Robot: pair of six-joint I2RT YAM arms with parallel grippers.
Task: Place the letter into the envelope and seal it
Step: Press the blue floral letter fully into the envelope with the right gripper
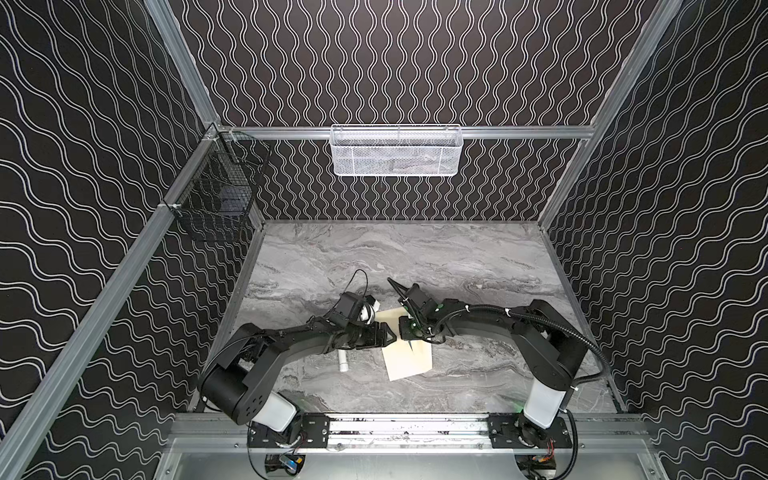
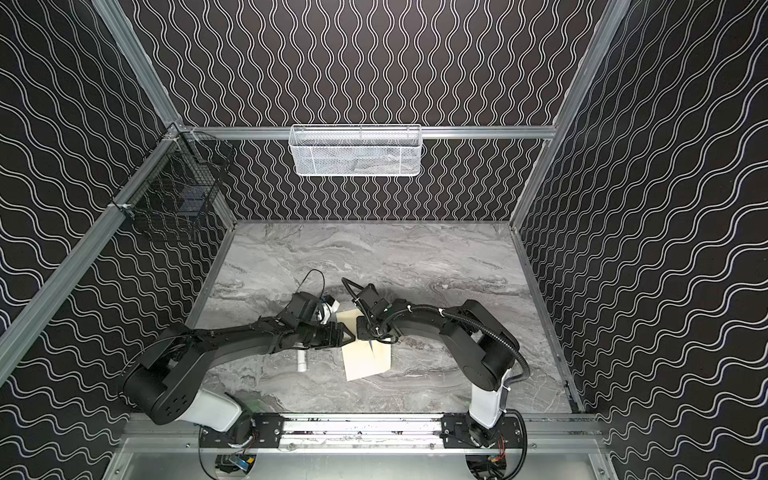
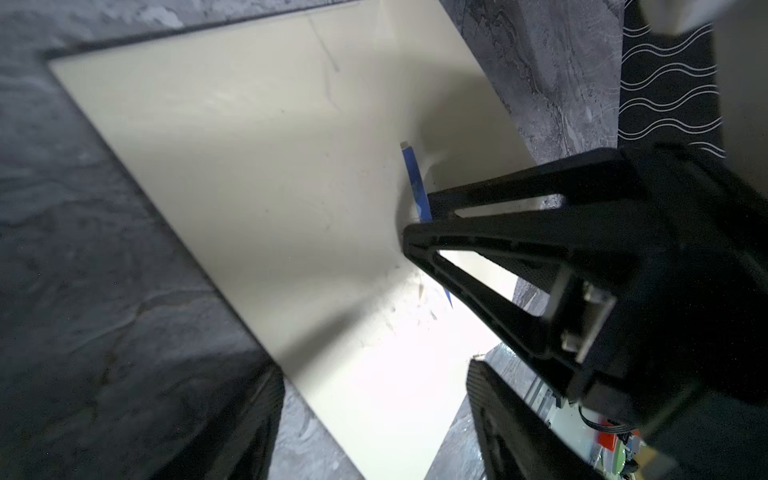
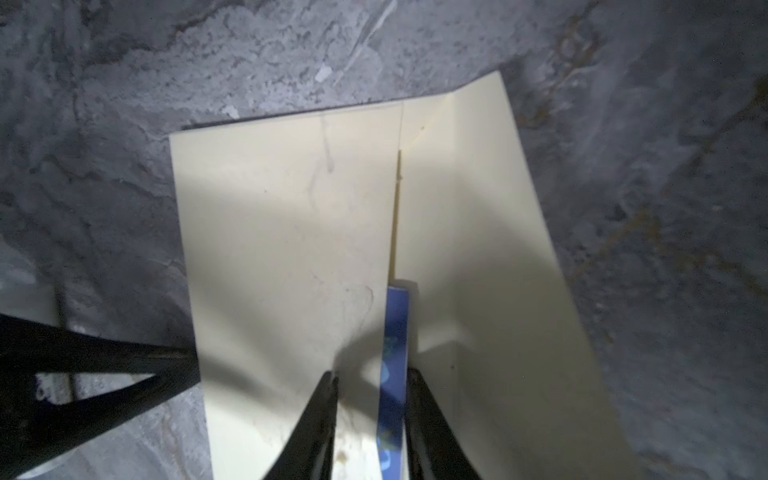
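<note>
The cream envelope point(image 1: 409, 360) point(image 2: 365, 362) lies flat mid-table, its flap point(image 4: 478, 216) folded back and raised. The letter shows only as a blue-bordered strip point(image 4: 395, 332) point(image 3: 415, 178) sticking out of the envelope's mouth; the rest is inside or hidden. My right gripper point(image 4: 372, 374) point(image 1: 411, 344) points down at the mouth. Its jaws stand slightly apart, with the letter's edge between them against one finger. My left gripper point(image 3: 374, 415) point(image 1: 394, 334) hovers open over the envelope's left edge, holding nothing. It faces the right gripper.
A small white cylinder point(image 1: 344, 361) point(image 2: 302, 361) lies on the marble table left of the envelope, under my left arm. A white mesh basket point(image 1: 395, 151) hangs on the back wall. A black wire basket point(image 1: 216, 199) hangs at the far left corner.
</note>
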